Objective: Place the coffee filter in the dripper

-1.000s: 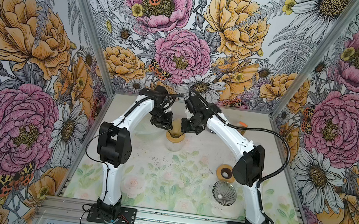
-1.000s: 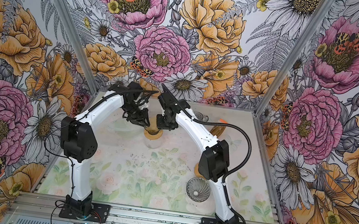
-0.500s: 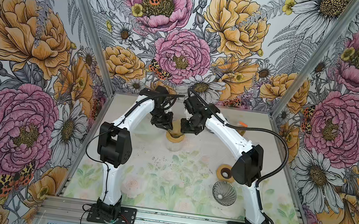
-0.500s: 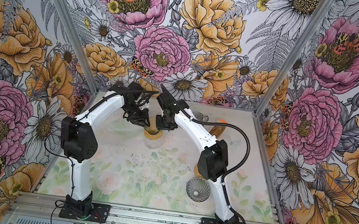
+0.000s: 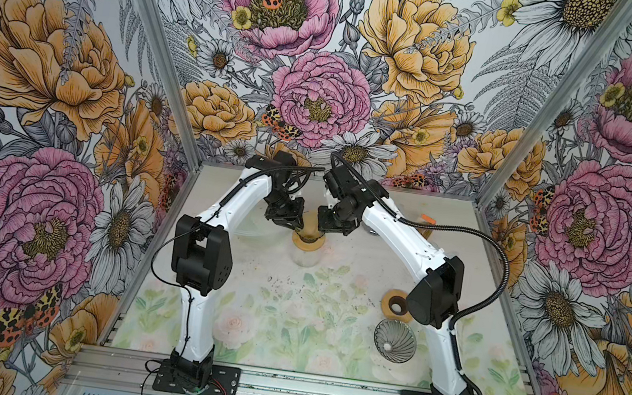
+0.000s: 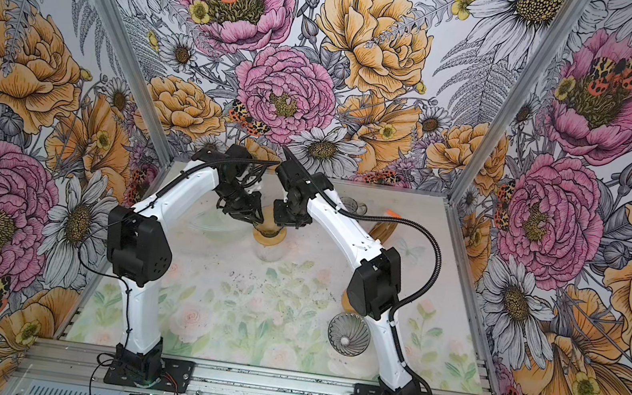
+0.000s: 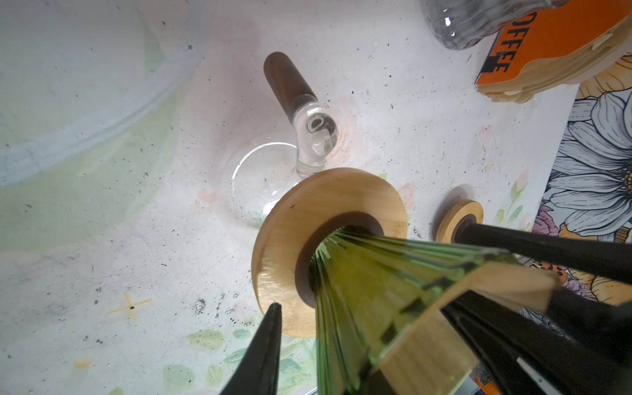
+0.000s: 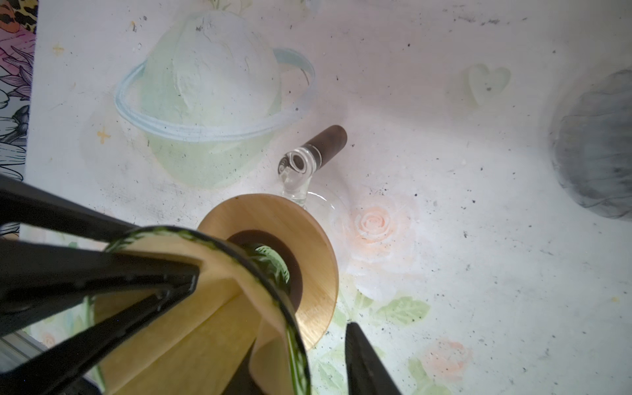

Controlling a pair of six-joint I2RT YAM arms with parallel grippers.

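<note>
In a top view the green glass dripper point(image 5: 308, 222) stands on a wooden collar point(image 5: 307, 242) just below the frame's centre, with the coffee filter point(image 8: 191, 328) already inside it. The left pincer point(image 5: 290, 225) and right pincer point(image 5: 323, 228) each straddle its rim, partly open and gripping nothing. Each has one finger inside by the paper and an outer finger point(image 7: 266, 342) clear of the glass.

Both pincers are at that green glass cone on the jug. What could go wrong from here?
1. The left pincer and right pincer straddle the dripper's rim; a sideways tug might tip it off the carafe.
2. The filter sits folded, not flush with the glass; a withdrawing finger could drag it out.
</note>
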